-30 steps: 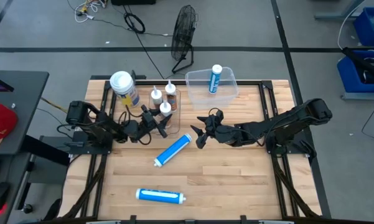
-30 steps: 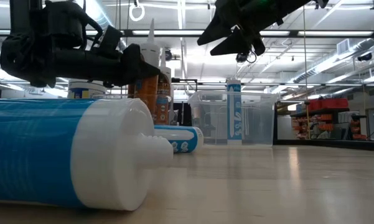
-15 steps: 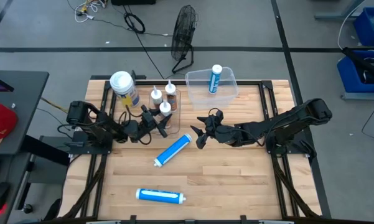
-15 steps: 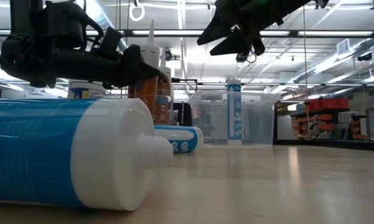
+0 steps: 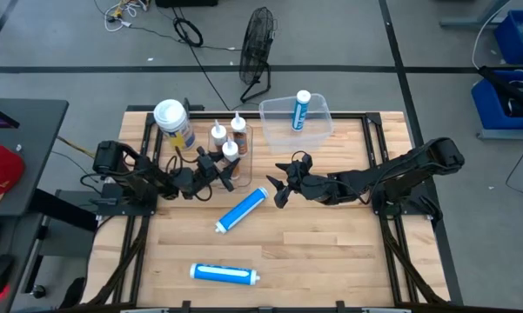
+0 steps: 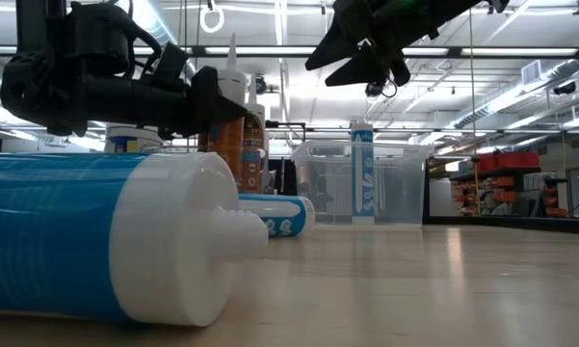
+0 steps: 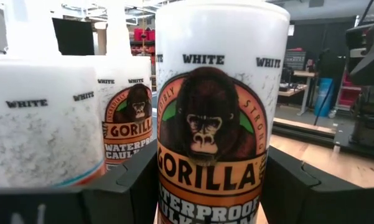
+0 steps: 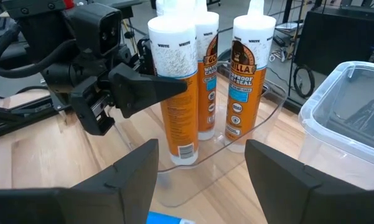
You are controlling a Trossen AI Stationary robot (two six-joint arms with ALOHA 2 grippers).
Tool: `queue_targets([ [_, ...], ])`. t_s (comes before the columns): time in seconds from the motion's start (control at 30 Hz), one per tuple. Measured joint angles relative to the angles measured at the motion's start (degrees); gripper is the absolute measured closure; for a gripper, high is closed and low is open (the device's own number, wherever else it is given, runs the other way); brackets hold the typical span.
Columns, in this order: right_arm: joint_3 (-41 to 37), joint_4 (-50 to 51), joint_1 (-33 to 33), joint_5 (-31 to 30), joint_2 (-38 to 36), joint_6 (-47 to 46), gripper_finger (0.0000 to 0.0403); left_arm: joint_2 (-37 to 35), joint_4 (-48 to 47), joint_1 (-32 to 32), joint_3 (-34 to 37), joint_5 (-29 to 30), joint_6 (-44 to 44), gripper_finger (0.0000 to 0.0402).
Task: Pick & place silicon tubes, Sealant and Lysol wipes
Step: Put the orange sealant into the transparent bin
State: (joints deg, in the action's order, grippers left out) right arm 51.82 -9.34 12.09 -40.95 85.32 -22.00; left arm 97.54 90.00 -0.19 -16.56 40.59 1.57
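Three orange-and-white sealant tubes stand nozzle up in a clear tray (image 8: 236, 155) at the far left-centre. My left gripper (image 5: 219, 171) is shut on the nearest one (image 7: 215, 124). The Lysol wipes (image 5: 173, 122), with a white lid, stand left of the tray. One blue silicon tube (image 5: 242, 209) lies mid-table and another (image 5: 224, 274) lies near the front edge. A third (image 5: 301, 109) stands in the clear bin (image 5: 318, 126). My right gripper (image 5: 278, 184) hangs open above the table, right of the tray, with nothing between its fingers. My left gripper pinches the nearest sealant tube between its two fingers, on opposite sides of the body (image 7: 174, 180) about halfway up. The fingers (image 8: 150, 90) come level from the table's left and lie across the tube. The tube stands upright, its base in the clear tray.
A black fan (image 5: 259, 39) stands on the floor beyond the far edge. Black rails run along both table sides. Bare wood lies right of the mid-table blue tube and in front of my right arm.
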Motion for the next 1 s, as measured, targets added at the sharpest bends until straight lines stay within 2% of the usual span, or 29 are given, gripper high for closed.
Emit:
queue_targets([
  [1.0, 0.0, 0.3, 0.0, 0.0, 0.0, 0.4, 0.0158, 0.1, -2.9, 0.0, 0.0, 1.8, -3.9, 0.0184],
])
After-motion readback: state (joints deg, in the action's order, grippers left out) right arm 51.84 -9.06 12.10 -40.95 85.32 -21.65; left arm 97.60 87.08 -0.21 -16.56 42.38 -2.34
